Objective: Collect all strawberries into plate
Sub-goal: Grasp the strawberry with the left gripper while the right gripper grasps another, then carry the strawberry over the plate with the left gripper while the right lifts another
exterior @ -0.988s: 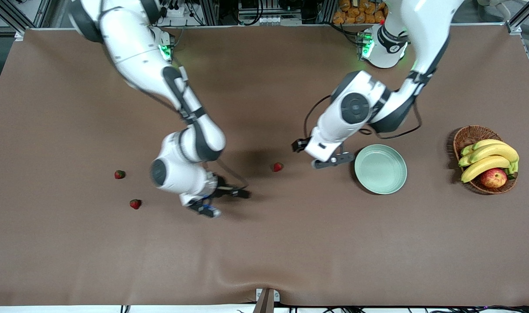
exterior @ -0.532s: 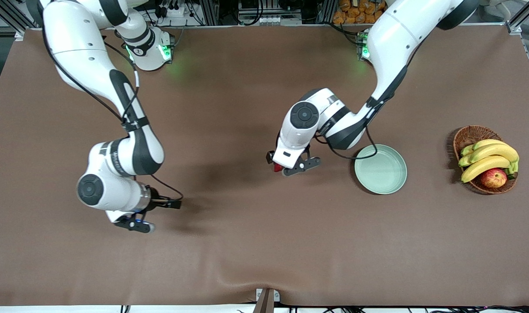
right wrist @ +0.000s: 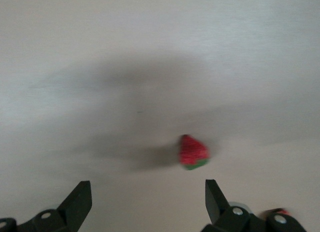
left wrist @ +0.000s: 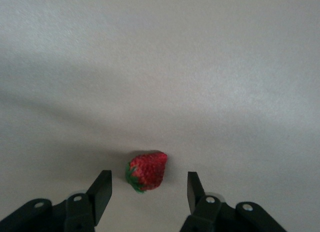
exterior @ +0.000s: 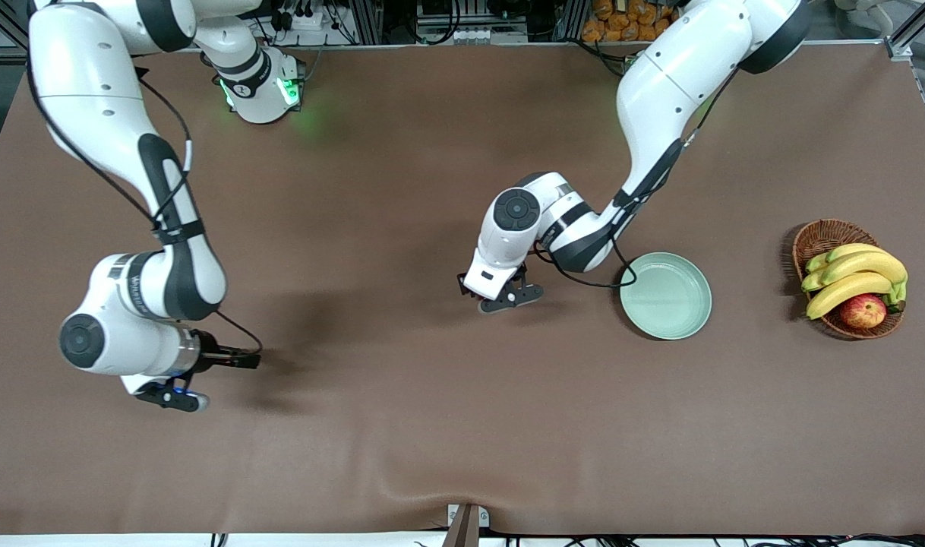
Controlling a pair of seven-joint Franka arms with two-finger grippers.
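A: Where do we see the left end effector (left wrist: 148, 192)?
B: Low near the plate (exterior: 665, 295), fingers apart around a strawberry (left wrist: 146, 170) on the counter (exterior: 432, 425).
A: The right end effector (right wrist: 145, 202)?
B: Spread wide above another strawberry (right wrist: 193, 152).

Front view: a high camera is looking down across the brown table (exterior: 447, 425) toward both arm bases. Left and right wrist views: each is looking down close over the cloth past its own fingertips, sharing small patches of that table with the front view.
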